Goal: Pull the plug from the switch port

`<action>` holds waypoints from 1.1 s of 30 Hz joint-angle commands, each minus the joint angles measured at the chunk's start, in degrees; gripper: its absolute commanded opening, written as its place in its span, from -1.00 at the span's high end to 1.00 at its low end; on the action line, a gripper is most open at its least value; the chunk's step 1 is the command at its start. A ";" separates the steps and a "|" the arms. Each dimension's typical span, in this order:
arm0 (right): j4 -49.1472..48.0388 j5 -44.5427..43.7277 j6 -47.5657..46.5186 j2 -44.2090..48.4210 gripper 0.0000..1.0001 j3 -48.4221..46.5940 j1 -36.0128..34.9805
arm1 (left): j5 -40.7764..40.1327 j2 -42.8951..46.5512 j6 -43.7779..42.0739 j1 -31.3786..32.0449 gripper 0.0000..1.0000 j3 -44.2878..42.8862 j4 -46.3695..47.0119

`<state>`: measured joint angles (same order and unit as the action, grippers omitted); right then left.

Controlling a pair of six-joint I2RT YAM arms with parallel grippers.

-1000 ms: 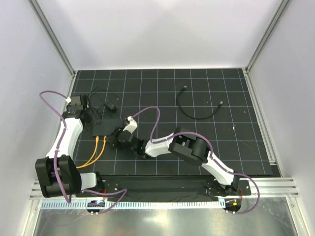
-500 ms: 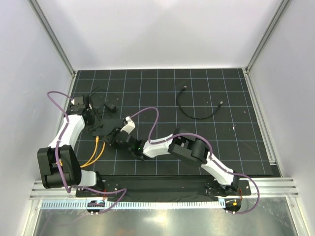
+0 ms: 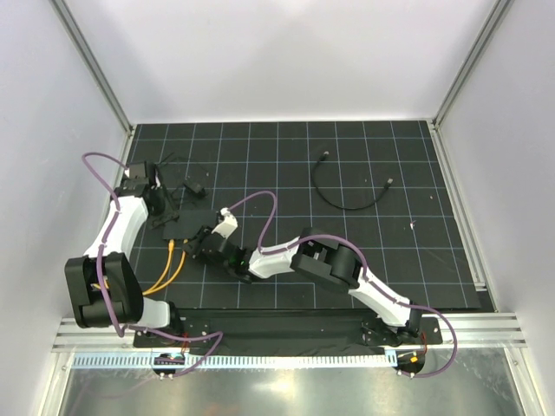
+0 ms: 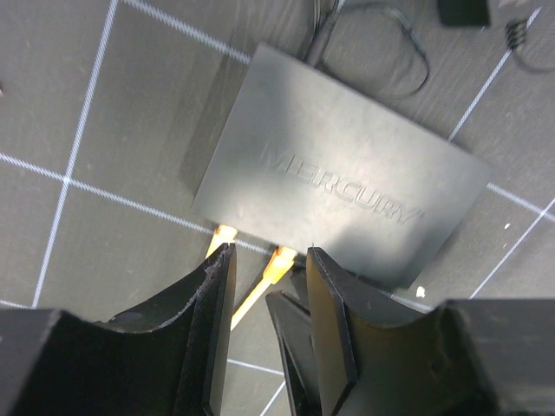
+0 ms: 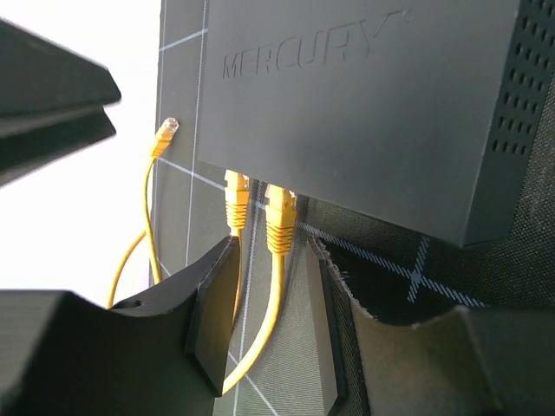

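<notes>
The switch (image 3: 192, 222) is a flat black box marked MERCURY, lying at the left of the mat; it also shows in the left wrist view (image 4: 347, 173) and the right wrist view (image 5: 373, 95). Two orange plugs (image 5: 280, 217) sit in its near-edge ports, and their cables (image 3: 169, 270) run toward me. My right gripper (image 5: 273, 256) is open, with its fingers either side of the right plug's cable just below the plug. My left gripper (image 4: 269, 253) is open above the switch's port edge, over the plugs (image 4: 282, 260). In the top view the left gripper (image 3: 161, 211) and the right gripper (image 3: 199, 247) are close together at the switch's port edge.
A small black power adapter (image 3: 195, 186) on a thin wire lies behind the switch. A loose black cable (image 3: 347, 198) curves at the back right. A loose orange plug end (image 5: 165, 130) lies left of the switch. Enclosure walls ring the mat.
My right gripper has slid left up to the switch's port edge. My left wrist has turned a little over the switch's left side.
</notes>
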<state>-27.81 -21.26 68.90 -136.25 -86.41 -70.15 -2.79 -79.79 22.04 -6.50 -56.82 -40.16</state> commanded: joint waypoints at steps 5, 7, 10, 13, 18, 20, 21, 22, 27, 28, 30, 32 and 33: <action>-1.81 -3.26 1.14 -0.34 0.10 -2.27 -0.07 | -0.30 -3.44 -1.04 -0.27 0.21 -2.77 0.52; -1.63 -3.44 1.84 -0.69 0.09 -2.53 0.01 | 0.15 -4.93 -0.95 -0.27 0.23 -3.39 0.70; -1.98 -3.09 3.33 -1.57 0.09 -2.71 0.36 | 0.59 -6.43 -0.95 -0.18 0.24 -4.53 0.70; -1.81 -2.83 4.74 -2.18 0.09 -2.71 0.80 | 0.59 -7.74 -1.21 -0.18 0.27 -5.93 0.53; -2.34 -2.30 7.82 -2.62 0.10 -2.18 1.51 | -0.11 -9.77 -2.00 0.17 0.30 -7.52 -0.35; -2.25 -2.65 8.87 -2.36 0.10 -1.48 1.59 | -0.29 -10.65 -2.35 0.44 0.36 -7.96 -0.44; -2.25 -3.00 10.01 -2.27 0.11 -1.31 1.60 | -0.55 -10.74 -2.36 0.70 0.36 -7.78 -0.10; -1.64 -3.44 10.54 -2.01 0.10 -1.04 1.68 | -0.99 -10.83 -2.36 0.88 0.37 -7.17 0.34; 1.26 -3.97 13.09 -2.62 0.10 -1.92 1.68 | -0.03 -11.35 -2.27 1.14 0.39 -5.33 1.93; 3.10 -4.32 13.36 -2.80 0.10 -2.70 1.68 | 0.15 -11.44 -2.18 1.14 0.40 -5.15 2.02; 4.69 -4.23 13.45 -3.06 0.10 -3.67 1.68 | 0.59 -11.97 -2.09 1.23 0.41 -5.15 2.10; 5.92 -4.06 13.62 -3.32 0.10 -4.38 1.68 | 0.68 -12.32 -2.01 1.32 0.41 -5.15 2.11; 6.36 -4.14 13.63 -3.41 0.11 -4.47 1.68 | 0.76 -12.58 -1.92 1.32 0.41 -5.06 2.02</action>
<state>-25.85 -22.96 81.69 -138.08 -88.86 -68.60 -2.90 -91.83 20.53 -5.41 -62.15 -39.59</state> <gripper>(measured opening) 0.448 0.297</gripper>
